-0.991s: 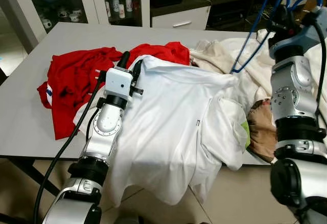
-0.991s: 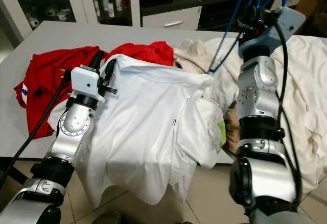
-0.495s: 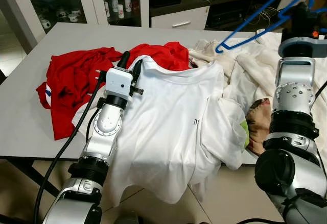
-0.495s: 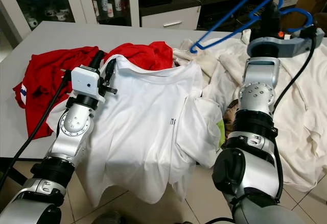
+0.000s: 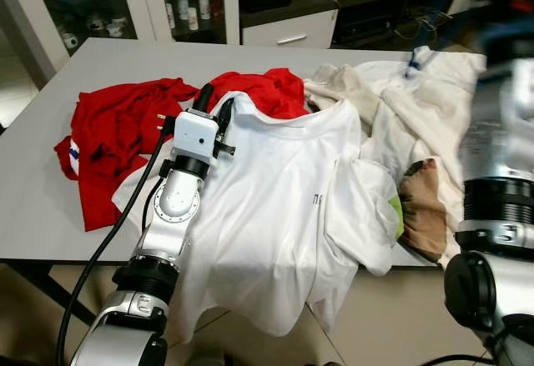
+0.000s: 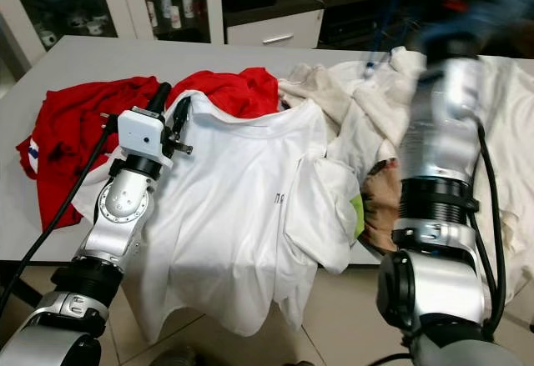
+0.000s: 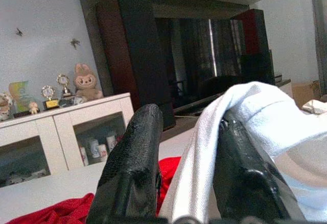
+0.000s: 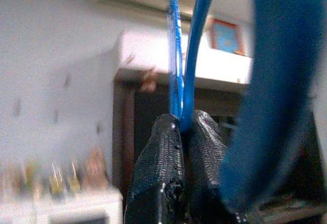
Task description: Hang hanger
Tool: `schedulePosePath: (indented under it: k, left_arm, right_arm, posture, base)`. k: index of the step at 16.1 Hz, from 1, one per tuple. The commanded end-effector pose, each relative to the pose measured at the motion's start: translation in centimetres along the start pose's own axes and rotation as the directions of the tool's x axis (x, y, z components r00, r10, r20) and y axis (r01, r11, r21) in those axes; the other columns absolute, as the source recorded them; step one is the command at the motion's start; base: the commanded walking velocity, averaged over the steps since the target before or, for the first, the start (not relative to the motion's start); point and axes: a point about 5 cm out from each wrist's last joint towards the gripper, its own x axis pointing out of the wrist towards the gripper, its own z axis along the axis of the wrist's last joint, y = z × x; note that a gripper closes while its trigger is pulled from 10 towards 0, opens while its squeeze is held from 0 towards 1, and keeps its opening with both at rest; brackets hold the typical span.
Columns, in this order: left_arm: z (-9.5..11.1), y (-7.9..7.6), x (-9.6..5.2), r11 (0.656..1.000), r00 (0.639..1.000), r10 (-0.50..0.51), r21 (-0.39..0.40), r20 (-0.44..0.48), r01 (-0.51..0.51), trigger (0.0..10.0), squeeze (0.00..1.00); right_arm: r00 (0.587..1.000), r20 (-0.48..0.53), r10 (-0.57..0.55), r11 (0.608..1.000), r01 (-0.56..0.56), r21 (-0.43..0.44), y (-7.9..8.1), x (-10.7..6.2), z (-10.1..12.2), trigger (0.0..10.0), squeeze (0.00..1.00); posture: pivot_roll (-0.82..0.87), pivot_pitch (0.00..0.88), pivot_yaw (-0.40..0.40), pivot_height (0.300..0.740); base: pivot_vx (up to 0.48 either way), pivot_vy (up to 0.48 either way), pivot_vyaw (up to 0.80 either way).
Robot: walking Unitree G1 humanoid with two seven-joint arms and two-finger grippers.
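Right end effector (image 8: 181, 132) clenching blue hanger (image 8: 186, 55), left end effector (image 7: 189, 147) open with white shirt (image 5: 284, 208) hanging over one finger

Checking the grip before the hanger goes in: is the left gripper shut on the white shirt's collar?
Not shut on it. In the left wrist view the white shirt hangs over one of the two black fingers of the left gripper.

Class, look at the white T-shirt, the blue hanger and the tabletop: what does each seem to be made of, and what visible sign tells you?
White T-shirt: soft knit cloth, matte; it drapes and creases over the table edge.
Blue hanger, pinched in the right hand: thin glossy rods, probably plastic or coated wire; too blurred to settle.
Tabletop: smooth, pale grey, slightly sheened; likely laminate.
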Motion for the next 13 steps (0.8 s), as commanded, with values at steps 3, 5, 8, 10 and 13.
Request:
schedulePosePath:
  k: [3,5,8,10,13]
  left_arm:
    - [0.1,0.0,0.1,1.000,1.000,-0.001,0.001,0.006,0.001,10.0,0.00]
    - [0.0,0.0,-0.1,1.000,1.000,0.001,0.002,0.004,-0.001,10.0,0.00]
    - [0.0,0.0,-0.1,1.000,1.000,-0.002,0.002,0.003,0.002,10.0,0.00]
    - [0.0,0.0,0.0,1.000,1.000,-0.004,0.002,0.006,0.004,10.0,0.00]
    - [0.0,0.0,-0.1,1.000,1.000,-0.006,0.003,0.003,0.006,10.0,0.00]
  right_arm:
    - [0.959,-0.282,0.044,0.898,-0.162,-0.410,-0.1,-2.5,-4.3,10.0,0.00]
    - [0.921,-0.384,0.067,0.793,-0.283,-0.539,-0.1,-4.0,-5.8,10.0,0.00]
    - [0.861,-0.501,0.090,0.619,-0.442,-0.649,-0.4,-6.3,-7.7,10.0,0.00]
    - [0.835,-0.544,0.082,0.525,-0.500,-0.689,-0.8,-7.2,-8.2,10.0,0.00]
    - [0.722,-0.692,0.000,0.420,-0.628,-0.655,-2.7,-10.2,-10.2,10.0,0.00]
  posture:
    - [0.15,0.000,-0.027,0.740]
    - [0.15,0.003,-0.027,0.740]
    - [0.15,0.003,-0.023,0.740]
    - [0.15,0.005,-0.021,0.740]
    - [0.15,0.006,-0.021,0.740]
  base:
    - [0.000,0.000,0.00]
    - [0.000,0.000,0.00]
    - [0.000,0.000,0.00]
    - [0.000,0.000,0.00]
    - [0.000,0.000,0.00]
